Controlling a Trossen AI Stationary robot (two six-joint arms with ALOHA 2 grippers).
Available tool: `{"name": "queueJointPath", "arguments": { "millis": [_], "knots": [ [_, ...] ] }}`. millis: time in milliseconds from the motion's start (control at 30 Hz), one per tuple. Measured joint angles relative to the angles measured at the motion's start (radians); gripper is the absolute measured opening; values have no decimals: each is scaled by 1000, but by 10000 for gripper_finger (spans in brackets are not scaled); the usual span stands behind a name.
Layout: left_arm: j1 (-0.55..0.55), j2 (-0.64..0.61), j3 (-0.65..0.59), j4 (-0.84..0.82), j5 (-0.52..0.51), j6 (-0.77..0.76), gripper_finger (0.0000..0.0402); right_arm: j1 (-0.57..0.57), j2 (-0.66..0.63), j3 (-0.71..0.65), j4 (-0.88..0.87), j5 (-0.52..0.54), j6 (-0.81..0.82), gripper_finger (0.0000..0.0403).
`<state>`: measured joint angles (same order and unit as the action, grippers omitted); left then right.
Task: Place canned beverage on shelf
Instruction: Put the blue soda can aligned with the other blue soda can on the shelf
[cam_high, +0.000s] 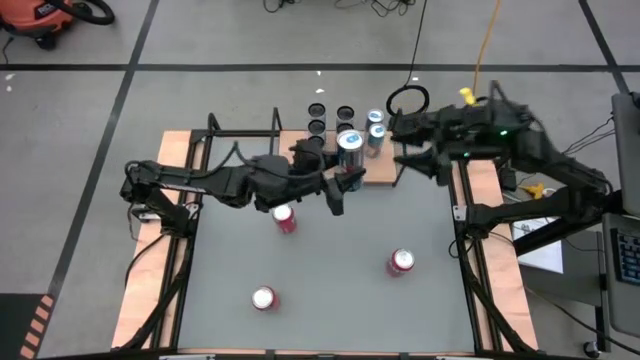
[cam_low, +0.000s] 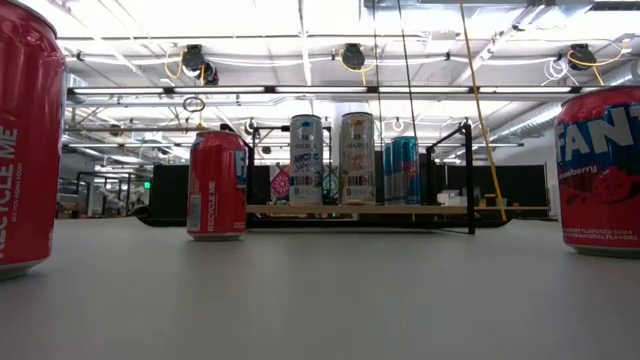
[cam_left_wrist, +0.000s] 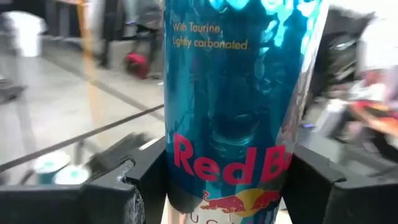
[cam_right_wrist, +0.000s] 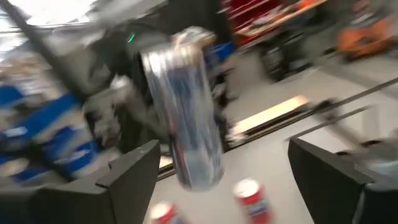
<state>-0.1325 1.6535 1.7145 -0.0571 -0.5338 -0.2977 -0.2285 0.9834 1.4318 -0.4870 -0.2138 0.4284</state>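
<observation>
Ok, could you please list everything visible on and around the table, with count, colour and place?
table: one, grey, under both arms.
shelf: one, light wood with black rod ends, at the table's far edge.
shelved cans: about six, dark and blue, standing on the shelf.
red cans: three, upright on the table, apart from each other.
blue can: one, Red Bull, held at the shelf's near edge.
left gripper: closed on the blue can.
right gripper: open, empty, by the shelf's right end.

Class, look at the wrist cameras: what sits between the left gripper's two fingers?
A blue Red Bull can sits between the left gripper's fingers, clearest in the left wrist view.
</observation>
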Motion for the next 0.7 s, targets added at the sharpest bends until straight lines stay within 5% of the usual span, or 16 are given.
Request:
{"name": "queueJointPath", "arguments": {
  "millis": [267,700],
  "knots": [
    [-15,54,0,-127,-229,10,240,51,148,272,-264,268,-133,322],
    [-10,95,0,-147,-356,127,240,60,304,389,-387,238,-206,323]
  ]
}}
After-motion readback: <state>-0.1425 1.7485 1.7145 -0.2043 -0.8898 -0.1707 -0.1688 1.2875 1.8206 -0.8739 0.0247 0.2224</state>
